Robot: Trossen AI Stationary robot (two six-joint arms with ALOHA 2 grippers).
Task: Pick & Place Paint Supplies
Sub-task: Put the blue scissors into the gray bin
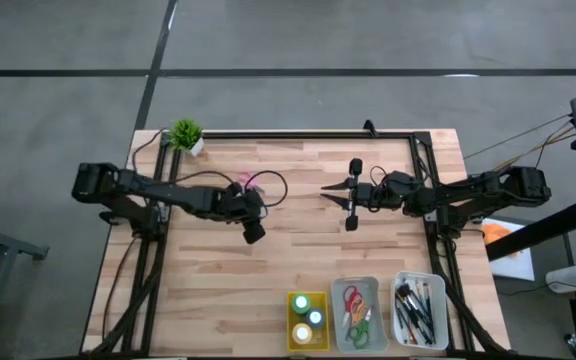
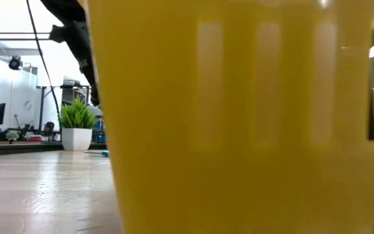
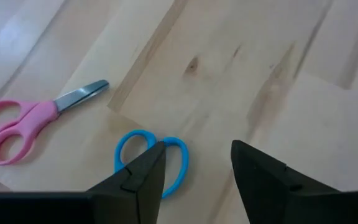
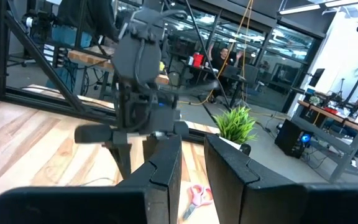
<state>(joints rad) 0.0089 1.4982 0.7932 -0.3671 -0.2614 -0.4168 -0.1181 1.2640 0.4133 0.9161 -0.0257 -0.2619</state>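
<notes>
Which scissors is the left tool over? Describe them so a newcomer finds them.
On the wooden table, look near the potted plant, under the left tool. Two scissors lie there; it's the blue-handled scissors, not the pink-handled scissors alongside.

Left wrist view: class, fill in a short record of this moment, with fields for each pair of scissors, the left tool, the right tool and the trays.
pink scissors: flat on the table, blades shut
blue scissors: on the table, partly behind the left tool's finger
left tool: open above the blue scissors, holding nothing
right tool: mid-table, idle
yellow tray: holds paint bottles
grey tray: holds scissors
white tray: holds brushes
</notes>
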